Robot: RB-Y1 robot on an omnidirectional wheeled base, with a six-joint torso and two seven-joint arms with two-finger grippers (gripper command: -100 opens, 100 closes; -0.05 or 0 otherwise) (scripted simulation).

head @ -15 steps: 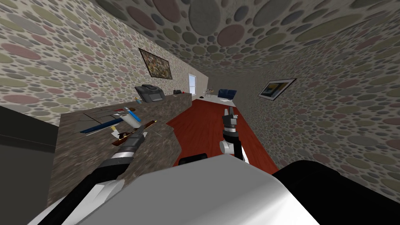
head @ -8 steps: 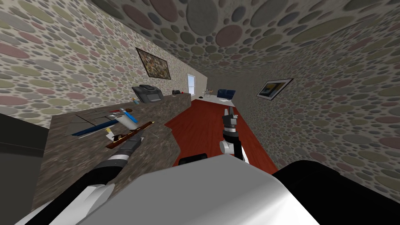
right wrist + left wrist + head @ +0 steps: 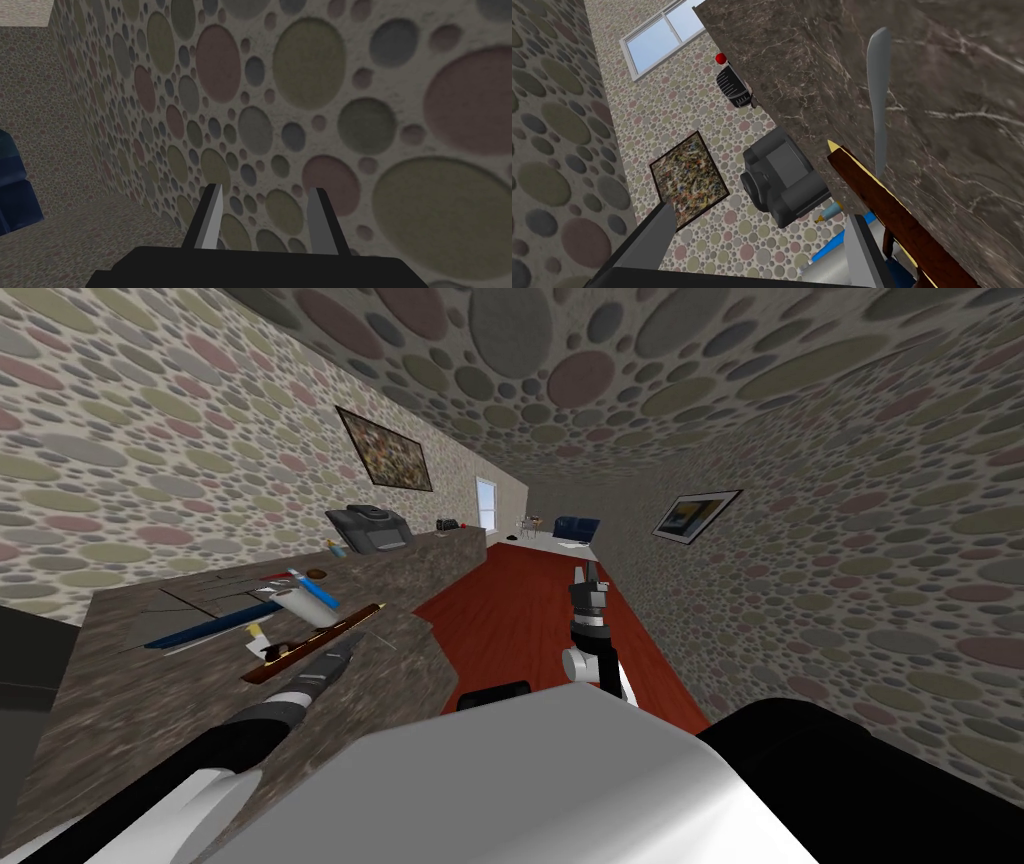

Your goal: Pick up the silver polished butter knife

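Two tools are picked up from the head: the left tool (image 3: 350, 646) is held low over the desk (image 3: 140, 698), right at the brown bar (image 3: 300, 648), and the right tool (image 3: 588, 578) is raised well away from it. At the left wrist, fingers (image 3: 862, 245) are spread wide, and the butter knife (image 3: 878, 100) is seen flat on the desk, just beside the bar's tip. At the right wrist, the blades are parted.

- Butter knife (image 3: 878, 100): slim, plain grey, with a rounded tip.
- It lies flat on the dark marbled table (image 3: 962, 75), one end just beside a brown strip (image 3: 892, 215).
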